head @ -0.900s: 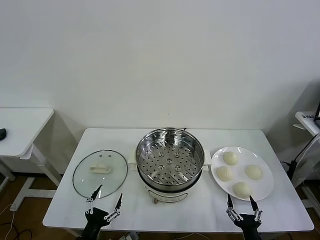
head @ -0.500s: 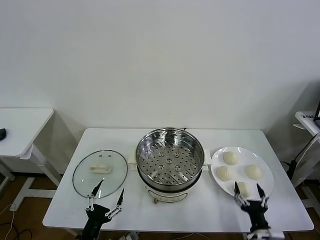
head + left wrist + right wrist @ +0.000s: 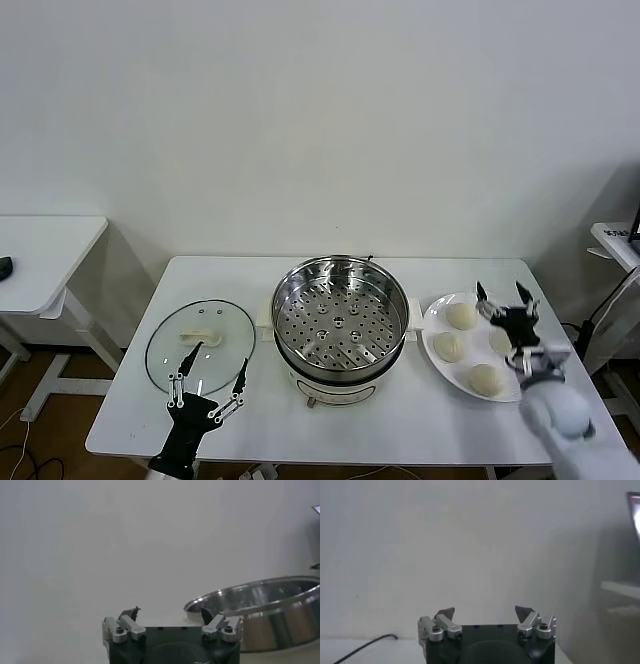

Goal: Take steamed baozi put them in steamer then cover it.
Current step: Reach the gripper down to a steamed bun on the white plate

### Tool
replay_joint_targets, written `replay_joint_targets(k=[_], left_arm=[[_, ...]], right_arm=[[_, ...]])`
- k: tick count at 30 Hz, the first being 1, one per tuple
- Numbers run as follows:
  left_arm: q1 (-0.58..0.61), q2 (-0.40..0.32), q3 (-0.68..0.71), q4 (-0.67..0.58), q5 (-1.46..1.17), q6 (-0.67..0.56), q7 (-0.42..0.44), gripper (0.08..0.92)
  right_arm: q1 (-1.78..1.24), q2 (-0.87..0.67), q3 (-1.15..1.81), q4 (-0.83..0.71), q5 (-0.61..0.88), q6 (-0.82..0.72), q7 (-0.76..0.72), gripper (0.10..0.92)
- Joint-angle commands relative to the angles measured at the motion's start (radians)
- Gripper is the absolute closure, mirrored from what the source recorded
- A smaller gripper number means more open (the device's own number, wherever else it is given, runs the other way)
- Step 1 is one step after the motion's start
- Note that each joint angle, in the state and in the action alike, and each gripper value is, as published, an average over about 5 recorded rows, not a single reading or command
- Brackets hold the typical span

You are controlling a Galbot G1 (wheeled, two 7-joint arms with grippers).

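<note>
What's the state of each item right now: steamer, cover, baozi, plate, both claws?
steamer: open, tray empty
cover: off, flat on table left of steamer
steamed baozi: four, all on plate
plate: right of steamer, holding baozi
left claw: open, over cover's near edge
right claw: open, above plate, holding nothing

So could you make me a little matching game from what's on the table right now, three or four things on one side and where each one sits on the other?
Things:
1. steamer
2. cover
3. steamed baozi
4. right gripper

Places:
A. flat on the table at the robot's left
B. on the white plate
C. open, above the plate
D. middle of the table, with nothing on its perforated tray

Pairs: 1-D, 2-A, 3-B, 4-C
</note>
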Motion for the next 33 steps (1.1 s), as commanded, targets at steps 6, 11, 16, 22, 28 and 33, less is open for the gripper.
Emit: replay_joint_targets(k=[6,11,16,22,28,33], left_arm=[[0.01,-0.019,0.004,-0.041,0.0,-0.007,-0.002,0.177],[0.022,-0.032,-0.001,-0.053,0.002,-0.008,-0.002,0.177],[0.031,-0.043,-0.006,-0.059,0.005,-0.01,-0.002,0.177],[0.042,-0.051,-0.007,-0.062,0.009,-0.017,-0.003,0.177],[0.048,-0.053,-0.009,-0.061,0.01,-0.025,-0.005,0.177],[0.049,-0.053,-0.008,-0.06,0.01,-0.028,-0.005,0.177]], right_arm=[[0.652,-0.173,-0.514,-0.514,-0.214,0.003,-1.005,0.203],[0.831,-0.139,-0.664,-0.609,-0.409,-0.015,-1.261,0.203],[0.952,-0.074,-0.785,-0.659,-0.582,-0.034,-1.405,0.203],[1.038,0.026,-0.875,-0.717,-0.763,-0.019,-1.455,0.203],[1.061,0.108,-0.924,-0.771,-0.824,0.002,-1.396,0.203],[1.05,0.137,-0.938,-0.799,-0.855,0.012,-1.374,0.203]])
